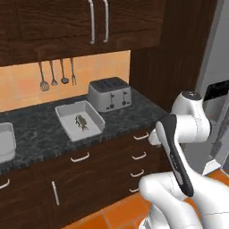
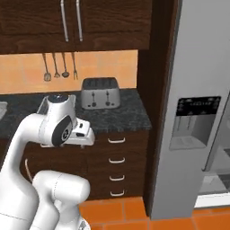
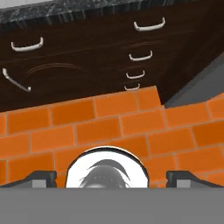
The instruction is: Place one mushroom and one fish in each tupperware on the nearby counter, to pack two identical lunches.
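A fish (image 1: 81, 121) lies inside the tupperware (image 1: 67, 112) that sits on the dark speckled desk (image 1: 40, 129) just left of the silver toaster (image 1: 109, 94); its markings are too small to read, and whether a mushroom lies with it cannot be told. A second tupperware (image 1: 5, 141) is cut off by the left edge of the left base view, so what it holds stays hidden. In the right base view the arm's white links cover much of the desk front, and a sliver of pale tray (image 2: 2, 109) barely peeks at the left edge. The hand (image 3: 111, 178) points down at the orange tiled floor (image 3: 109, 118), well apart from the trays, facing the dark drawers (image 3: 87, 57) with white handles. Its two fingertips (image 3: 41, 178) stand spread wide at the bottom corners of the hand view, released, with nothing between them. A grey fridge (image 2: 197, 103) stands right of the desk, beyond a tall dark panel.
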### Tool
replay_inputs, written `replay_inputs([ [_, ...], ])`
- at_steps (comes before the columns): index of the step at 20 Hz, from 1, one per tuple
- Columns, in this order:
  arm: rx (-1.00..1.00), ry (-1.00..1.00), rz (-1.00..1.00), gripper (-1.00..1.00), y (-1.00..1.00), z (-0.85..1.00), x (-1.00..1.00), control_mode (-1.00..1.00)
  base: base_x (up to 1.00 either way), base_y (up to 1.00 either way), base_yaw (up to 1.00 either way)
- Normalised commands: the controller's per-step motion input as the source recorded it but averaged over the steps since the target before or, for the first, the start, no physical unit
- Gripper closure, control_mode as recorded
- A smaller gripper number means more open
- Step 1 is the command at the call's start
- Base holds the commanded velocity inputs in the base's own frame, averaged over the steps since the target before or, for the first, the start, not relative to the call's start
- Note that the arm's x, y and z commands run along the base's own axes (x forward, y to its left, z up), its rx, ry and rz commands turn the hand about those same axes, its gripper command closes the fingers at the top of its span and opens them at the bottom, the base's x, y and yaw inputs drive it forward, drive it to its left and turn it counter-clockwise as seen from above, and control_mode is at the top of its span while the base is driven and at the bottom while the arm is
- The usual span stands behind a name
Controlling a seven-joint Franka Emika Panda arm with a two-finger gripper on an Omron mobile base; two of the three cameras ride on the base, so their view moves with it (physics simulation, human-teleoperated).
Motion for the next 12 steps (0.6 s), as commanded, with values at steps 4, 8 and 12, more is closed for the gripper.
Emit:
replay_inputs([
  [4, 0.00, 0.00, 0.00, -1.00, 0.00, 0.00, 0.00, 1.00, 0.71, -1.00, -0.17],
  [8, 0.00, 0.00, 0.00, -1.00, 0.00, 0.00, 0.00, 1.00, 0.48, -1.00, -0.04],
  [12, 0.00, 0.00, 0.00, -1.00, 0.00, 0.00, 0.00, 1.00, 0.49, -1.00, -0.13],
])
